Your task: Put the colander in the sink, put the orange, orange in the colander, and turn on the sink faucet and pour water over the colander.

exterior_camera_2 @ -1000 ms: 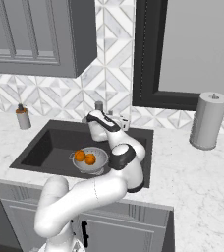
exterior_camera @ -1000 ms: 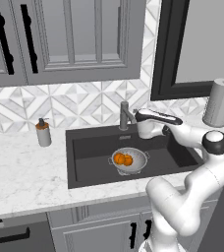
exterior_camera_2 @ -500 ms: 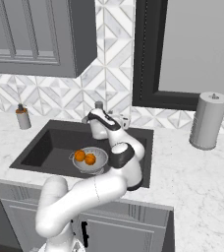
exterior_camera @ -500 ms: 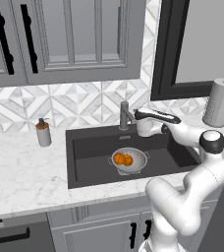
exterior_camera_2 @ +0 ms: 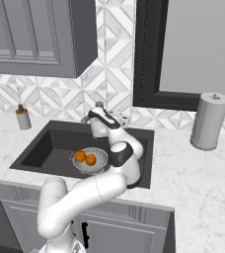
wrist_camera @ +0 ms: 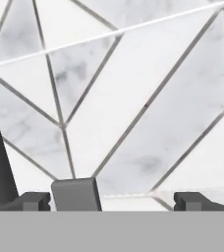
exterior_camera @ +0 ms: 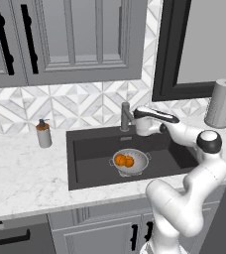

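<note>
The silvery colander (exterior_camera: 136, 164) (exterior_camera_2: 97, 163) sits on the floor of the dark sink (exterior_camera: 91, 158) (exterior_camera_2: 45, 148). Both oranges (exterior_camera: 124, 160) (exterior_camera_2: 85, 158) lie side by side inside it. Behind the basin stands the grey sink faucet (exterior_camera: 125, 115) (exterior_camera_2: 99, 105). My gripper (exterior_camera: 136, 125) (exterior_camera_2: 95, 120) (wrist_camera: 116, 202) is right beside the faucet, open, pointing at the tiled backsplash. In the hand view a grey faucet part (wrist_camera: 76, 195) rises between the fingertips (wrist_camera: 35, 200), nearer the left one, and a dark upright shape stands at the left edge. The water is out of view.
A soap dispenser bottle (exterior_camera: 44, 135) (exterior_camera_2: 22, 118) stands on the marble counter left of the sink. A paper towel roll (exterior_camera: 222, 104) (exterior_camera_2: 209, 121) stands at the right under the dark window frame. Grey cabinets hang above.
</note>
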Robot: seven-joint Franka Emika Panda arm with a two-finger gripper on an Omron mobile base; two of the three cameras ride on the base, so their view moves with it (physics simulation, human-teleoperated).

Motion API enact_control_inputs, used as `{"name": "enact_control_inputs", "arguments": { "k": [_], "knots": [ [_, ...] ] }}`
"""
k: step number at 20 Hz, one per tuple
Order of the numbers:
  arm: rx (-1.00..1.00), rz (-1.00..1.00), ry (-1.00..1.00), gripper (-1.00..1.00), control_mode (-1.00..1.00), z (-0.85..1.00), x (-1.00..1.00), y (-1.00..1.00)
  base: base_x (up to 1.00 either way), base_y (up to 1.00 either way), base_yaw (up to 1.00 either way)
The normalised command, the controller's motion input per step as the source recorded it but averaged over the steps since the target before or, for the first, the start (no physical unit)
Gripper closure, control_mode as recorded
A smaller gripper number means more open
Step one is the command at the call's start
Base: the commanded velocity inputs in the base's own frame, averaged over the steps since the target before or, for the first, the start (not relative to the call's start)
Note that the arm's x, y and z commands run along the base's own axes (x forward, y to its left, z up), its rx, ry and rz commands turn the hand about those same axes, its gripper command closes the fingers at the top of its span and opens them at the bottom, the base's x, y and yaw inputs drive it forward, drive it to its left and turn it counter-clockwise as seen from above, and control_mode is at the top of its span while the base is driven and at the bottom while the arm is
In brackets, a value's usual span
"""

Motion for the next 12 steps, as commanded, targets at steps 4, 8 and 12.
{"name": "enact_control_inputs", "arguments": {
  "k": [4, 8, 12],
  "knots": [
    [0.00, 0.00, 0.00, -1.00, -1.00, 0.00, 0.13, 0.07, 0.00, 0.00, 0.00],
    [0.00, 0.00, 0.00, -1.00, -1.00, 0.00, 0.13, 0.04, 0.00, 0.00, 0.00],
    [0.00, 0.00, 0.00, -1.00, -1.00, 0.00, 0.06, 0.01, 0.00, 0.00, 0.00]
  ]
}}
